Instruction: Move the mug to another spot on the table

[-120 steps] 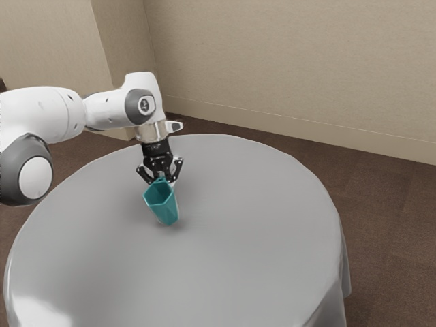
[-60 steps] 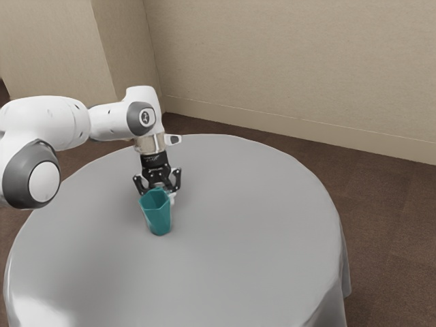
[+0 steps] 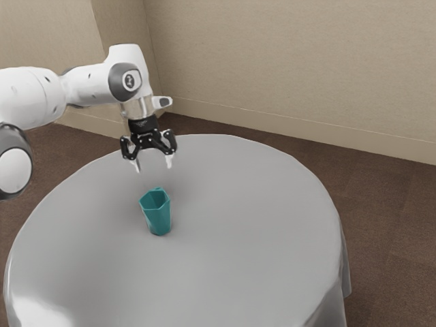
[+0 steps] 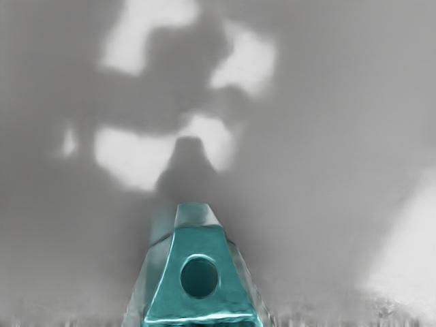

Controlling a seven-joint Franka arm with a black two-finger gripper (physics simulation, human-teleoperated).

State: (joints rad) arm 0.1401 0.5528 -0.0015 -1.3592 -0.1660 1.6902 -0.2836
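Hovering over a round table draped in grey cloth [image 3: 272,225], the black two-finger gripper [image 3: 152,164] hangs with its jaws spread wide and nothing between them. A teal faceted mug [image 3: 157,212] stands upright on the cloth below the jaws, clear of both fingertips, with open air between its rim and the fingers. In the wrist view the mug [image 4: 197,272] sits just under the hand, a round hole in the face turned to the camera.

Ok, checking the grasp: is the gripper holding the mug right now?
No, the open gripper hangs clear above the upright mug.
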